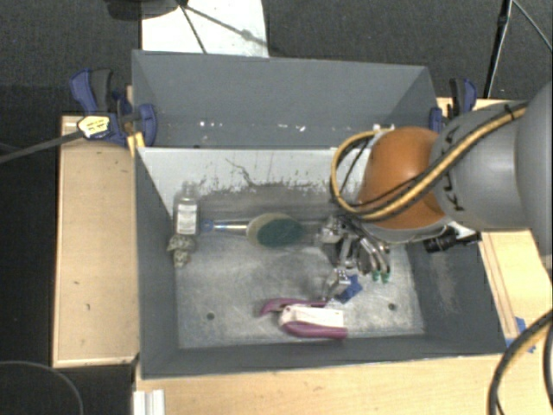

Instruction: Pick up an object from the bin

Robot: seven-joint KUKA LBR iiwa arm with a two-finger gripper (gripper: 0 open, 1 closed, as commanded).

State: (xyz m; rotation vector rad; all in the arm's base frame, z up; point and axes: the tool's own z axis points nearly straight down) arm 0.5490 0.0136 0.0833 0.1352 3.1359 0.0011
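Note:
My gripper is low in the bin's right half, its fingers pointing down at the floor. A small blue thing lies right at the fingertips; whether it is held I cannot tell. Just left and below lies a tool with two curved purple handles and a white label, near the bin's front wall. Left of the gripper, at mid-height, rests a brush with a dark green round head and a thin blue handle.
A small clear bottle with a white label stands at the bin's left wall, with a small grey lump just below it. The arm and its orange cover hang over the bin's right side.

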